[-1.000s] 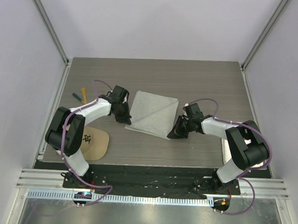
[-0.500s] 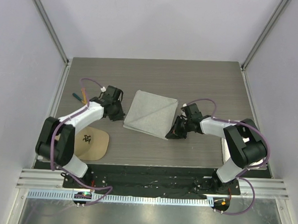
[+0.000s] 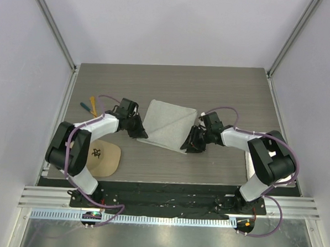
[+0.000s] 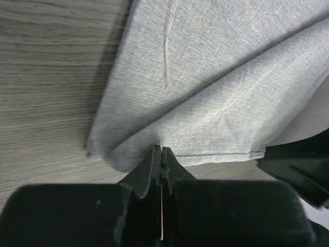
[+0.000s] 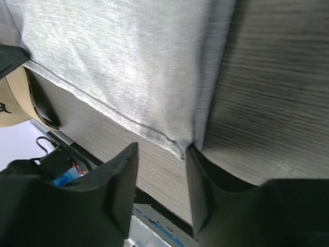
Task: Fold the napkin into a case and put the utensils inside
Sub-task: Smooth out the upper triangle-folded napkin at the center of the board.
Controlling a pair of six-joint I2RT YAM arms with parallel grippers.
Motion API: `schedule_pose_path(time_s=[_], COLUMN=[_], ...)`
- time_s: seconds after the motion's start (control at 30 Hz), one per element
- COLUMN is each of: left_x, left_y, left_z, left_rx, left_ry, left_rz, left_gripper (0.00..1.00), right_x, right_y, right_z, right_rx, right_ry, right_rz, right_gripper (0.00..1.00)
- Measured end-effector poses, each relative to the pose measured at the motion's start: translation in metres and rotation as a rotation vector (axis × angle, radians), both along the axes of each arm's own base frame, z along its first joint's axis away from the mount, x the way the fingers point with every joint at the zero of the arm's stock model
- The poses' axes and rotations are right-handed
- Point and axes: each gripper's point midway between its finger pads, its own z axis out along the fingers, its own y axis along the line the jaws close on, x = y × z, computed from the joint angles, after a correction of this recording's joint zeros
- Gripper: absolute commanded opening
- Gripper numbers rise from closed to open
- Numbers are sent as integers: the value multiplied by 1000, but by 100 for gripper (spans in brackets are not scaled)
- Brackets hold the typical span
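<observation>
One folded napkin (image 3: 167, 125), left tool (image 4: 159, 152) closed at its near edge, right tool (image 5: 160, 150) open astride a corner

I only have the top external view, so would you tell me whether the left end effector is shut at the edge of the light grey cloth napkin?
Observer: Yes. The left wrist view shows the left end effector shut, its tips meeting at the hem of the light grey cloth napkin.
Operator: Is cloth pinched between them?
Observer: I cannot tell. The hem creases slightly at the tips, but no cloth shows between them.
Operator: And the right one?
Observer: The right end effector is open, with one finger on either side of the napkin's corner.
</observation>
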Motion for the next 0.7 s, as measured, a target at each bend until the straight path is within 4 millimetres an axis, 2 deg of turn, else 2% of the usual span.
schedule_pose_path(time_s=[0.1, 0.2, 0.33, 0.43, 0.53, 0.57, 0.7], left_x=[1, 7, 19, 15, 10, 9, 6], left_y=[4, -1, -23, -45, -64, -69, -69], left_z=[6, 29, 71, 81, 71, 61, 21], left_rx=[21, 18, -17, -41, -67, -73, -37], left_ry=[-22, -75, -184, -213, -183, -160, -62], left_rz=[-3, -22, -76, -130, -174, -185, -185], left_gripper=[1, 1, 1, 0, 0, 0, 0], right_x=[9, 27, 66, 85, 100, 107, 133], right_y=[-3, -12, -26, -37, -40, -37, -23], right_z=[10, 29, 63, 79, 83, 82, 70], right_rx=[-45, -115, -197, -247, -266, -264, -237], right_ry=[-44, -104, -230, -295, -322, -329, -339], right_rz=[8, 10, -8, -18, -22, -21, -11], right_gripper=[54, 55, 57, 55, 46, 37, 19])
